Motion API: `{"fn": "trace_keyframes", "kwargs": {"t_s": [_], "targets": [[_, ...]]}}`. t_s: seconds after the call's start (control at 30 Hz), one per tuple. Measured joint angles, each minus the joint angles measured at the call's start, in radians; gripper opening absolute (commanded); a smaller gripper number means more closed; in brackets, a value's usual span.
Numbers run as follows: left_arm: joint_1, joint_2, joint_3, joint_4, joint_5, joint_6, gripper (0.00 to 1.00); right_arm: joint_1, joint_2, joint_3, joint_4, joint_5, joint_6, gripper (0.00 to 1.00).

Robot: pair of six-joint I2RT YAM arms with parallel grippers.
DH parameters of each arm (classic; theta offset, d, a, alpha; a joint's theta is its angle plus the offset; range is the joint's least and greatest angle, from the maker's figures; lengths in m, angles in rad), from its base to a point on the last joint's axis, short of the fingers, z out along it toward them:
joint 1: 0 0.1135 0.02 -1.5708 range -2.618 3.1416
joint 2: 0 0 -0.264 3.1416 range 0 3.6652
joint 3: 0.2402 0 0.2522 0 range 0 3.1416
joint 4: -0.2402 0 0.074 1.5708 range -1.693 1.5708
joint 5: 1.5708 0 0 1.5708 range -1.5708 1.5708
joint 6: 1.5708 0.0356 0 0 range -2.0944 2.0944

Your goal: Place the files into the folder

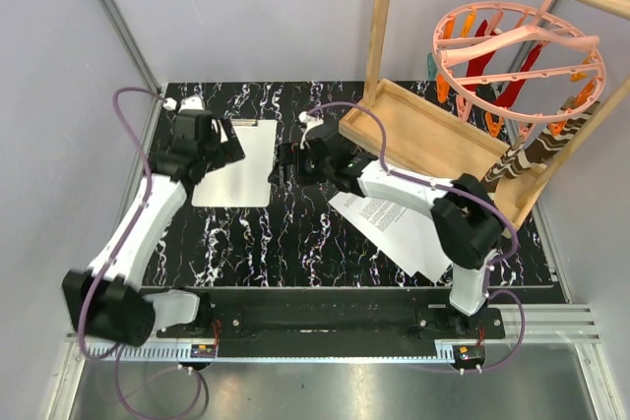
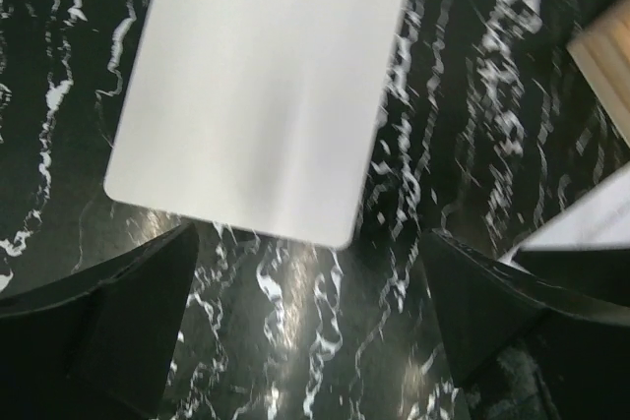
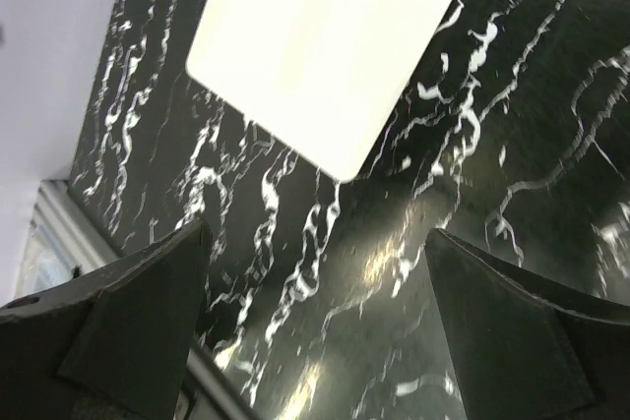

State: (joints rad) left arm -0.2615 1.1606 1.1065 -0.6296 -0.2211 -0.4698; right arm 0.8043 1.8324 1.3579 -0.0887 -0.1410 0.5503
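Observation:
The folder, a plain white board with a small clip on its far edge, lies flat at the back left of the black marbled table. My left gripper hovers over the board's far left part, open and empty. In the left wrist view the board lies just beyond the spread fingers. My right gripper is open and empty just right of the board, which also shows in the right wrist view. The files, white printed sheets, lie on the table at right, partly under the right arm.
A shallow wooden tray stands at the back right, with a wooden rack and a pink round hanger above it. The tray's corner and the paper's edge show in the left wrist view. Grey walls enclose the table.

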Motion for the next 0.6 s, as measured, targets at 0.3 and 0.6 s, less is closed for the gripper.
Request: {"fn": "trace_keyframes", "kwargs": {"t_s": [0.3,0.6], "targets": [[0.117,0.702,0.512,0.066,0.011,0.109,0.93,0.002,0.048,-0.138,0.196,0.055,-0.087,1.0],[0.267,1.177,0.95,0.064,0.298,0.18,0.81,0.002,0.01,-0.232,0.269,0.109,-0.158,1.0]]}}
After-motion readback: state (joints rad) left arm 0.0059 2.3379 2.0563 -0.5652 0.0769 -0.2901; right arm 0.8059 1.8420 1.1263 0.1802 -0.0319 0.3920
